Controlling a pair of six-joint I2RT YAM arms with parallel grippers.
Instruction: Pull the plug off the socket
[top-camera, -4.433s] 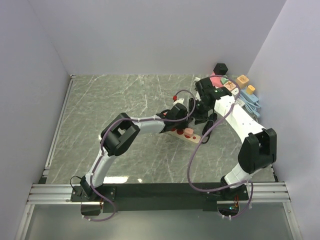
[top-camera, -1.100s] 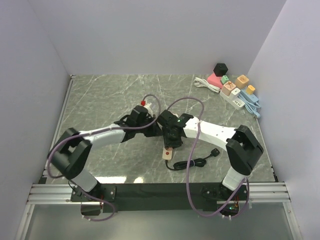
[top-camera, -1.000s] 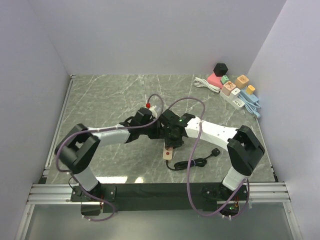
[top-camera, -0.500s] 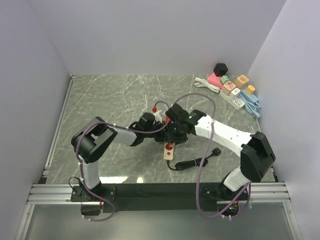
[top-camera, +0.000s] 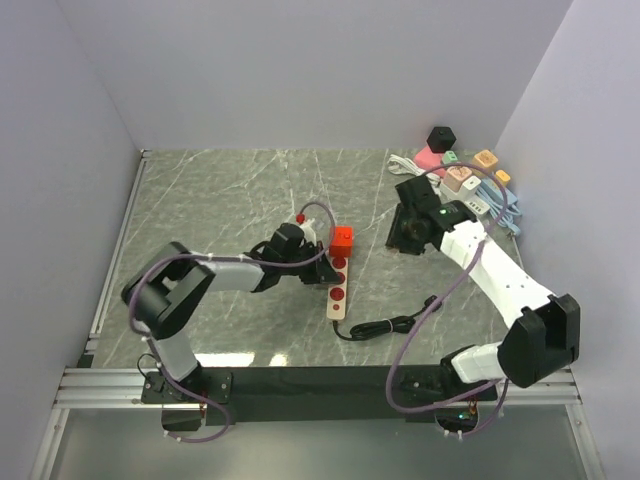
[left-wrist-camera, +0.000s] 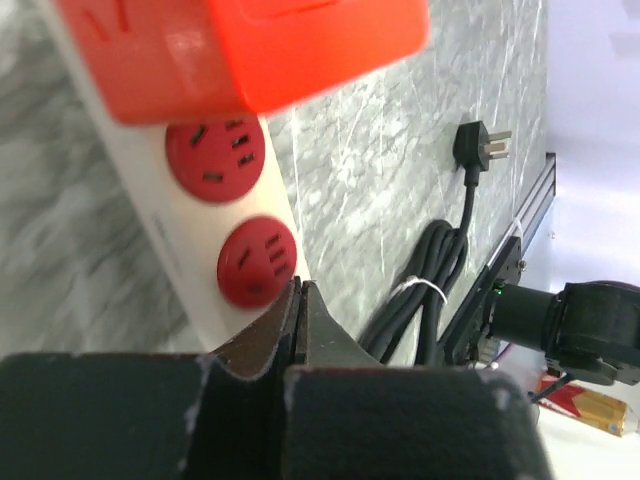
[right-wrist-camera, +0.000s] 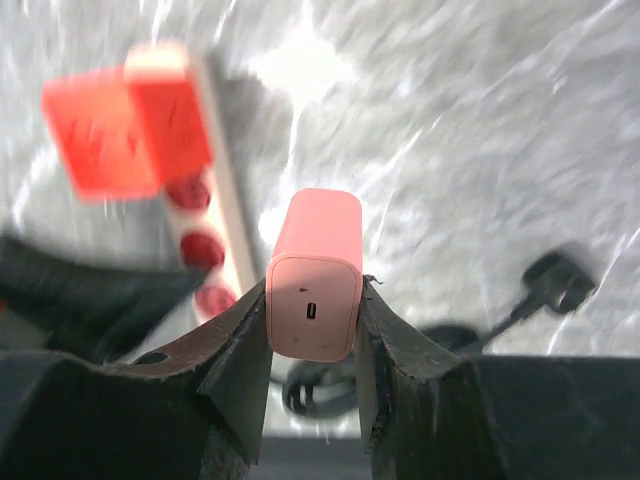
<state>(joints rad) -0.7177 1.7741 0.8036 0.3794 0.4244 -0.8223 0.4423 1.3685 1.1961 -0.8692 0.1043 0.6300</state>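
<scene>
A white power strip (top-camera: 338, 292) with red sockets lies mid-table, an orange-red block (top-camera: 342, 241) plugged in at its far end. My left gripper (top-camera: 316, 268) is shut and empty, its tips close to the strip's edge beside a red socket (left-wrist-camera: 258, 262) in the left wrist view (left-wrist-camera: 300, 288). My right gripper (top-camera: 404, 236) is lifted right of the strip and shut on a pink plug (right-wrist-camera: 313, 272), which is clear of the strip (right-wrist-camera: 222, 235). The pink plug is hidden in the top view.
The strip's black cord (top-camera: 378, 327) coils near the front, ending in a black plug (top-camera: 431, 302). Coloured blocks (top-camera: 460, 172), a black cube (top-camera: 441, 137), a second white strip (top-camera: 472, 198) and cables fill the back right corner. Walls close in on three sides.
My right gripper has risen and swung right, away from the strip, carrying the pink plug out of its socket. My left gripper has stayed close to the strip.
</scene>
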